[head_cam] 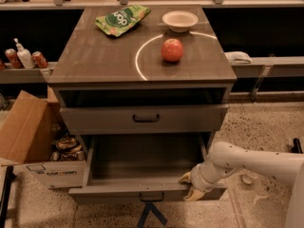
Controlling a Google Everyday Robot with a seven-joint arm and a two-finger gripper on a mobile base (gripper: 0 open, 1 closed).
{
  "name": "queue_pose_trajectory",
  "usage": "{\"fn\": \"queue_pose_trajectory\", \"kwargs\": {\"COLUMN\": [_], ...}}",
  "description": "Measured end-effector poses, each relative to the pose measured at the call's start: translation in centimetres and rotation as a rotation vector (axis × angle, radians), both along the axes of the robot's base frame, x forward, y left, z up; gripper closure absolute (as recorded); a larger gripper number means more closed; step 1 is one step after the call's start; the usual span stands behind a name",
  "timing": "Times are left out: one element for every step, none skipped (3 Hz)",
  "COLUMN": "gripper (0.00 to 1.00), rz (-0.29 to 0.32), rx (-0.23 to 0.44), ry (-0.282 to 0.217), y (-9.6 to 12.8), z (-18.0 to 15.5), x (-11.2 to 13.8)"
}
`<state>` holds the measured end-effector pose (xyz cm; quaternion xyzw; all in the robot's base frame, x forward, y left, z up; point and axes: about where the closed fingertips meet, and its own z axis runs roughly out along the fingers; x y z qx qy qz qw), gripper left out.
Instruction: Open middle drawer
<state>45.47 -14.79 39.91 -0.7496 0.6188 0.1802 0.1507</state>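
The middle drawer is pulled far out of the grey-brown cabinet, showing its plain grey inside. Its small dark handle sits at the centre of the front. My gripper is at the right end of that drawer's front edge, to the right of the handle. Its yellowish fingers stand apart, one over the inner side of the front panel and one on the outer side. They hold nothing that I can see. The drawer above sits nearly closed.
On the cabinet top are a red apple, a white bowl and a green chip bag. A cardboard box with cans stands left of the cabinet. Cans and a bottle sit on a left ledge.
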Motion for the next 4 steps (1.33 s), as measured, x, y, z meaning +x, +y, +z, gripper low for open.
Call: {"fn": "queue_pose_trajectory", "kwargs": {"gripper": [0.96, 1.00, 0.82, 0.59], "rz": [0.015, 0.015, 0.027, 0.030], "rx": [-0.010, -0.010, -0.018, -0.019], "ry": [-0.060, -0.060, -0.116, -0.130], "y": [0.2, 0.2, 0.4, 0.5], "z": [1.9, 1.9, 4.2, 4.8], "x": [-1.2, -1.2, -2.2, -2.4]}}
